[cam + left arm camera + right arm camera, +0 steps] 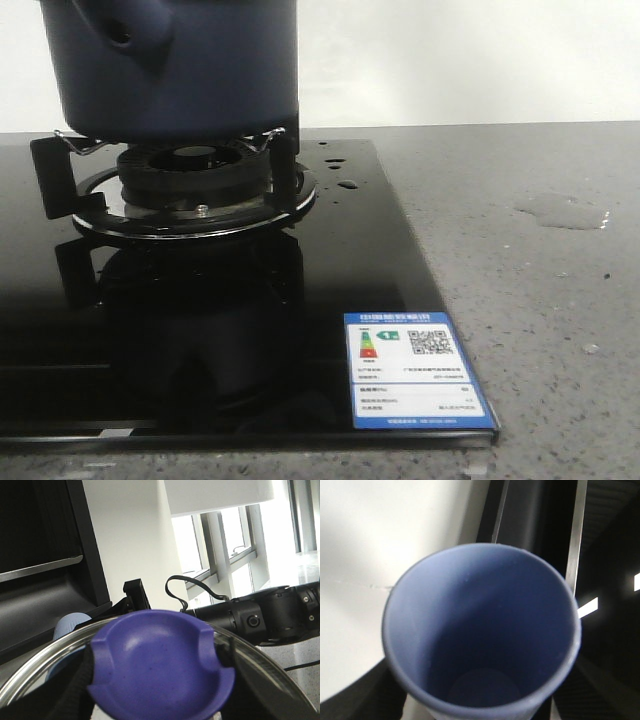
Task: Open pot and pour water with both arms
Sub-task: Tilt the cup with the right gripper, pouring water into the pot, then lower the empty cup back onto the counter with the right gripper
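The dark navy pot [180, 70] stands on the gas burner [195, 170]; its stubby side handle [125, 35] shows and its top is cut off by the frame. Water shows as drops [347, 184] on the hob glass and a wet patch [562, 210] on the counter. My left gripper [160, 680] is shut on the purple-blue knob [160, 665] of a glass lid with a metal rim [40, 667]. My right gripper [480, 707] is shut on a pale blue cup [480, 630], whose inside looks dry down to the bottom. Neither gripper shows in the front view.
The black glass hob [200, 330] carries a blue energy label [415, 370] at its front right corner. Grey speckled counter [540, 320] lies to the right. In the left wrist view the right arm [260, 620] and the cup [70, 625] sit beyond the lid.
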Robot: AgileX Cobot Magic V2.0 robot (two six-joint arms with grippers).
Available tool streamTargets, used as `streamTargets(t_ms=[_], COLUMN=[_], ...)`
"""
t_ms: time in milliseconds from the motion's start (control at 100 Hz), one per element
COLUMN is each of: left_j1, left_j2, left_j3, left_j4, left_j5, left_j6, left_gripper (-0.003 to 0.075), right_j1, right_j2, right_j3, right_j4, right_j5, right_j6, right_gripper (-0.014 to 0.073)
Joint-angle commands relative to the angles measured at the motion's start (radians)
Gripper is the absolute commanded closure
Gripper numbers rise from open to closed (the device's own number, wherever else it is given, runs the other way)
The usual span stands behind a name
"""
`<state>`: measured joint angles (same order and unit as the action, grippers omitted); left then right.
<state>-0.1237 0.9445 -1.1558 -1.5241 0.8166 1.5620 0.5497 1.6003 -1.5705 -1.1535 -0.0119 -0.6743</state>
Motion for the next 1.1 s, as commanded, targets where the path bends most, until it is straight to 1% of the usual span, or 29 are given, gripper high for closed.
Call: streamTargets(t_ms=[0,110,200,270,330,440,530,580,650,760,830,910,980,1090], left_j1=[-0.003,-0.003,-0.003,-0.003,-0.003,-0.003,-0.003,-0.003,-0.003,-0.003,-0.003,-0.003,-0.003,-0.003], left_j2=[-0.015,-0.015,-0.015,-0.015,-0.015,-0.015,-0.015,-0.015,-0.013,-0.012,-0.008,-0.001,0.012,0.031], left_j3=[-0.038,-0.038,-0.038,-0.038,-0.038,-0.038,-0.031,-0.024,-0.013,0.006,0.013,0.018,0.018,0.018], left_j4=[-0.064,-0.053,-0.053,-0.053,-0.053,-0.048,-0.045,-0.045,-0.045,-0.045,-0.045,-0.045,-0.045,-0.047], left_j5=[-0.017,-0.017,-0.017,-0.017,-0.018,-0.018,-0.018,-0.02,-0.02,-0.02,-0.02,-0.019,-0.018,-0.017], left_j6=[-0.007,-0.007,-0.007,-0.007,-0.007,-0.007,-0.007,-0.007,-0.007,-0.007,-0.007,-0.007,-0.007,-0.007], left_gripper=[0.0448,0.0448,0.0448,0.0448,0.0448,0.0448,0.0448,0.0448,0.0448,0.0448,0.0448,0.0448,0.0448,0.0448], right_j1=[-0.005,-0.005,-0.005,-0.005,-0.006,-0.033,-0.086,-0.124,-0.187,-0.298,-0.368,-0.438,-0.476,-0.492], right_j2=[-0.047,-0.049,-0.053,-0.058,-0.062,-0.09,-0.123,-0.143,-0.18,-0.258,-0.314,-0.378,-0.434,-0.505], right_j3=[-0.037,-0.037,-0.037,-0.037,-0.037,-0.037,-0.037,-0.035,-0.008,0.093,0.196,0.353,0.505,0.751], right_j4=[0.113,0.353,0.538,0.657,0.737,0.899,1.027,1.072,1.12,1.207,1.271,1.343,1.379,1.426], right_j5=[-0.026,0.012,0.081,0.157,0.231,0.318,0.395,0.434,0.471,0.458,0.424,0.358,0.252,0.012], right_j6=[0.058,0.182,0.194,0.194,0.196,0.198,0.212,0.243,0.251,0.251,0.251,0.251,0.251,0.251], right_gripper=[0.0297,0.0297,0.0297,0.0297,0.0297,0.0297,0.0297,0.0297,0.0297,0.0297,0.0296,0.0296,0.0296,0.0296])
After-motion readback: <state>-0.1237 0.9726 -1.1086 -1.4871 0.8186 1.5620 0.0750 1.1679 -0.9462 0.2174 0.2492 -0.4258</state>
